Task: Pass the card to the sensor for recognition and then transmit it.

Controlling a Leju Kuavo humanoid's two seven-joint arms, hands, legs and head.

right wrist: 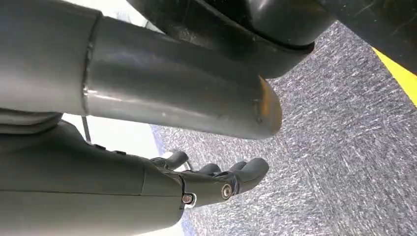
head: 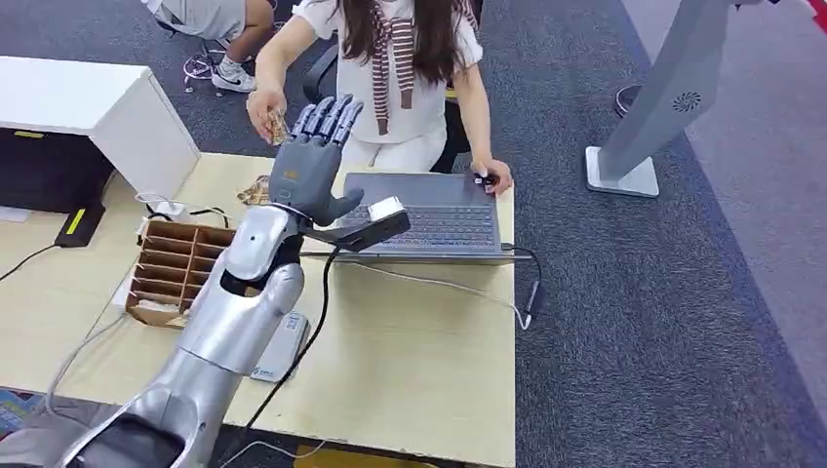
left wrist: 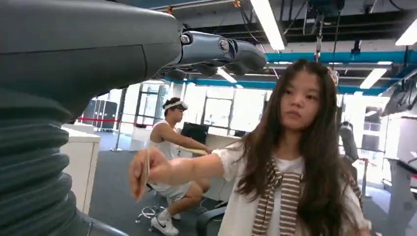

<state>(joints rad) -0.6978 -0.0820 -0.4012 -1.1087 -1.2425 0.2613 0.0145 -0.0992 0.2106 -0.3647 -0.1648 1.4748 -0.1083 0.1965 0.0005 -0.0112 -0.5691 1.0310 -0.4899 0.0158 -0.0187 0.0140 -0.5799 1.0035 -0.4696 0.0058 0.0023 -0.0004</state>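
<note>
The left arm reaches up and forward over the far part of the wooden table, and the left hand stands raised with its palm turned away from the robot, fingers straight, spread a little apart and holding nothing. Just beyond its fingertips, on the far left, the person's hand pinches the card; the card is touching that hand and not the robot's. In the head view the card is small and partly hidden, so its direction is hard to read there; the left wrist view shows the card edge-on, its long axis near upright with a slight tilt, clasped in the outstretched hand. The head view alone gives the table layout: a grey laptop at the far edge, a divided cardboard box to the left, and a flat grey sensor pad nearer the robot. The right hand hangs over grey carpet, its fingers nearly straight with nothing in them.
</note>
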